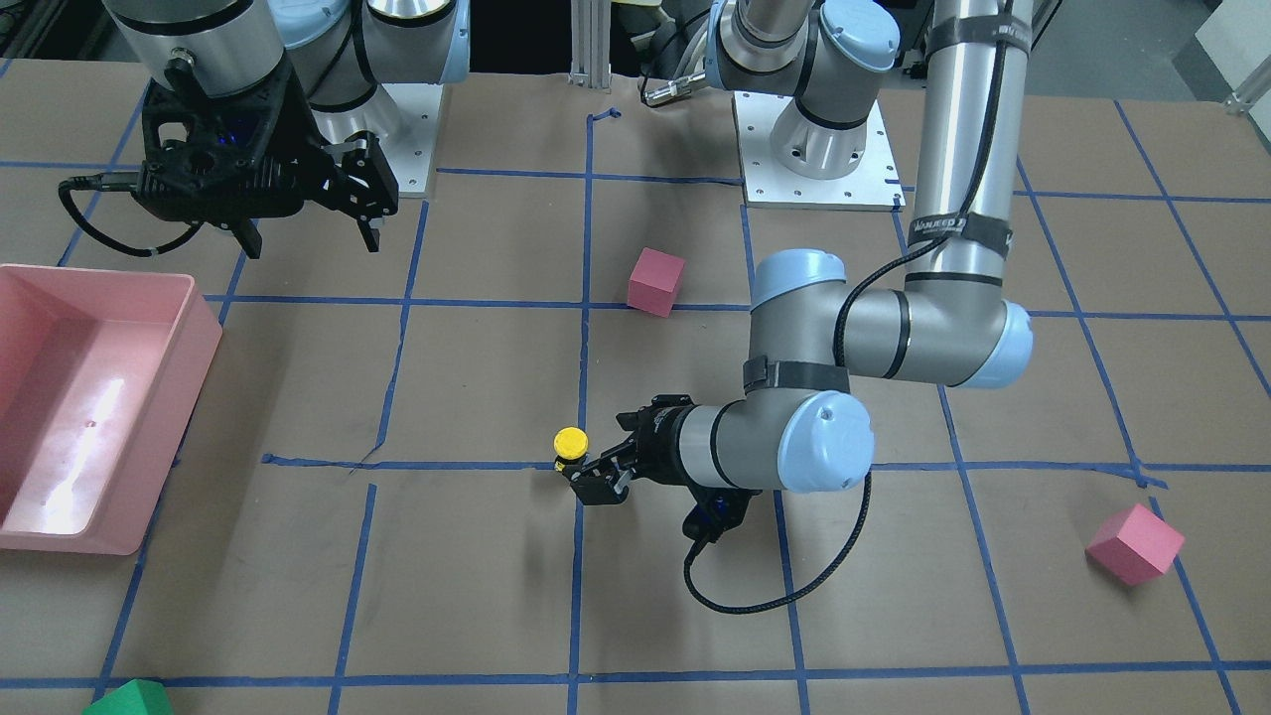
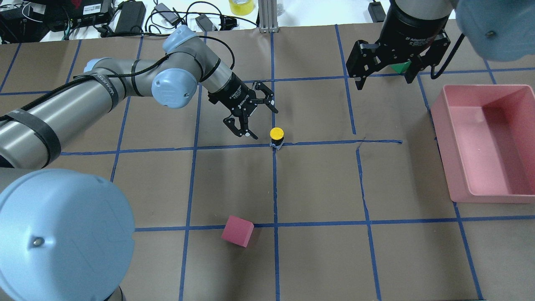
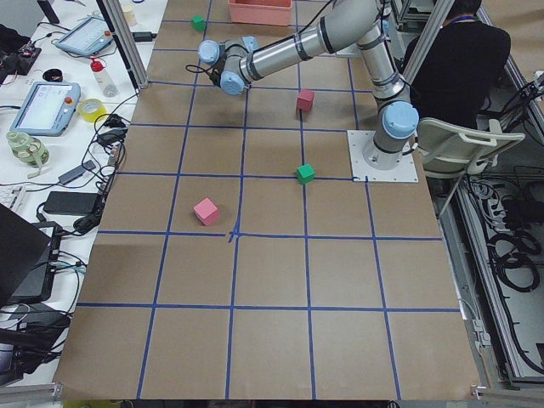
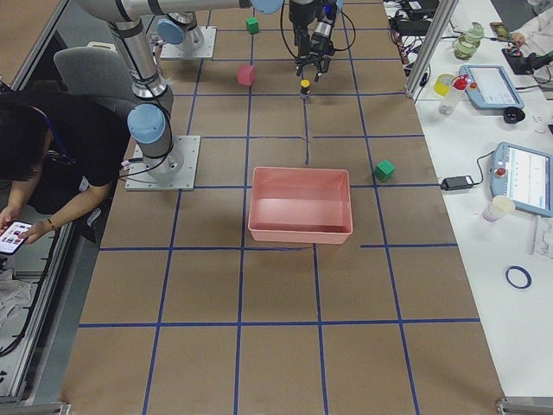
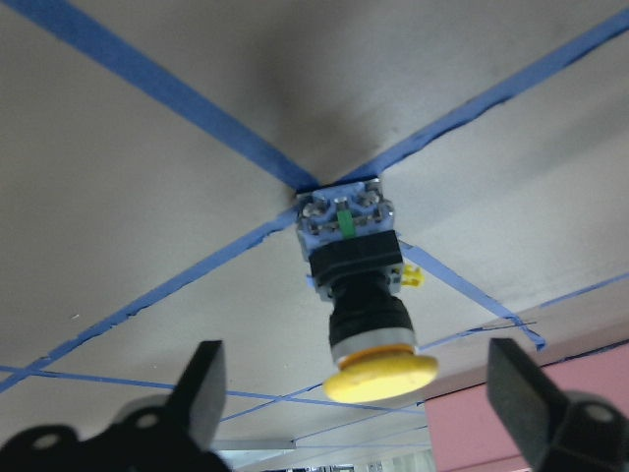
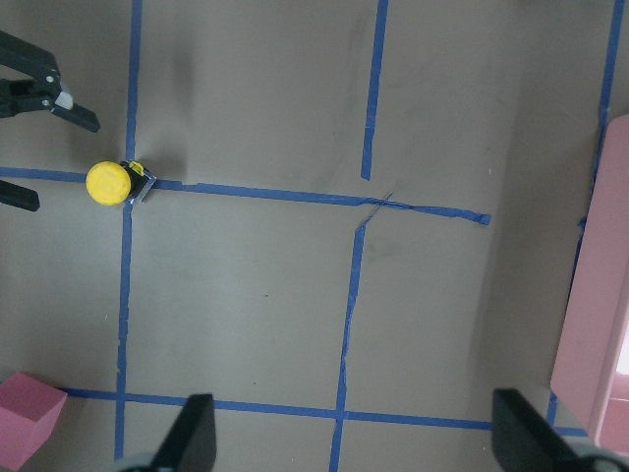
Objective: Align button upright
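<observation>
The button (image 2: 276,134) stands upright on a blue tape crossing, yellow cap on top, black body and grey base below. It also shows in the front view (image 1: 570,443), the left wrist view (image 5: 364,295) and the right wrist view (image 6: 109,182). My left gripper (image 2: 261,122) is open and empty, low over the table just beside the button and apart from it. Its fingers (image 5: 201,388) stand wide on either side of the cap in the wrist view. My right gripper (image 2: 383,82) is open and empty, held high near the bin, far from the button.
A pink bin (image 2: 443,125) sits on the robot's right side. A pink foam cube (image 2: 237,231) lies near the robot's base, and another pink cube (image 1: 1135,543) lies far to its left. A green cube (image 1: 129,698) shows at the table's far edge.
</observation>
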Tool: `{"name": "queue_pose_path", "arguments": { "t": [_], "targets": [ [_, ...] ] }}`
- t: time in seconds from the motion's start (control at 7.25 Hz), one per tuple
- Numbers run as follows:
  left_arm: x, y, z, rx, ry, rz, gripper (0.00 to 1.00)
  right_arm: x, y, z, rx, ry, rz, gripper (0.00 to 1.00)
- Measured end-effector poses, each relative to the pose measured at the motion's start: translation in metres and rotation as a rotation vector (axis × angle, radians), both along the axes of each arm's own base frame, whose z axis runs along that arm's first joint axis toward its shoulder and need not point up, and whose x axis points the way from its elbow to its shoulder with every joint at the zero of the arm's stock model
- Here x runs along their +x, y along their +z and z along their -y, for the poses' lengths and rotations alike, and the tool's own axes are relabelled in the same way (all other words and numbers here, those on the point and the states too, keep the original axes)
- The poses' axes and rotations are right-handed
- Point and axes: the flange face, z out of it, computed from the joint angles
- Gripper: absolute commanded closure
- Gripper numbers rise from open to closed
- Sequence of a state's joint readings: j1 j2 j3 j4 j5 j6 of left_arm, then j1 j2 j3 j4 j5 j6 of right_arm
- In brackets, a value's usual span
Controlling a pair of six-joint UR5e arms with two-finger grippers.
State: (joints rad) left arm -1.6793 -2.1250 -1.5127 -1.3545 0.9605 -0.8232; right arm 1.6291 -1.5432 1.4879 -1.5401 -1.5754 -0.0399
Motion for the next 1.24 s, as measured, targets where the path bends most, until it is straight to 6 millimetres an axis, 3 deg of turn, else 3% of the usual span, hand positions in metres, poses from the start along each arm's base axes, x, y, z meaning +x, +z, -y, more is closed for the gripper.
{"name": "queue_pose_path", "arguments": {
  "t": [0.28, 0.55, 0.97, 1.24],
  "targets": [
    [0.024, 0.078, -0.018, -0.052, -0.097, 0.132, 0.00, 0.000, 0.000, 0.000, 0.000, 0.000, 0.000, 0.00],
    [0.056, 0.151, -0.054, -0.177, -0.337, 0.275, 0.00, 0.000, 0.000, 0.000, 0.000, -0.001, 0.000, 0.00],
    [0.083, 0.235, -0.099, -0.393, -0.666, 0.403, 0.00, 0.000, 0.000, 0.000, 0.000, 0.000, 0.000, 0.00],
    [0.091, 0.274, -0.118, -0.508, -0.763, 0.440, 0.00, 0.000, 0.000, 0.000, 0.000, 0.000, 0.000, 0.00]
  ]
}}
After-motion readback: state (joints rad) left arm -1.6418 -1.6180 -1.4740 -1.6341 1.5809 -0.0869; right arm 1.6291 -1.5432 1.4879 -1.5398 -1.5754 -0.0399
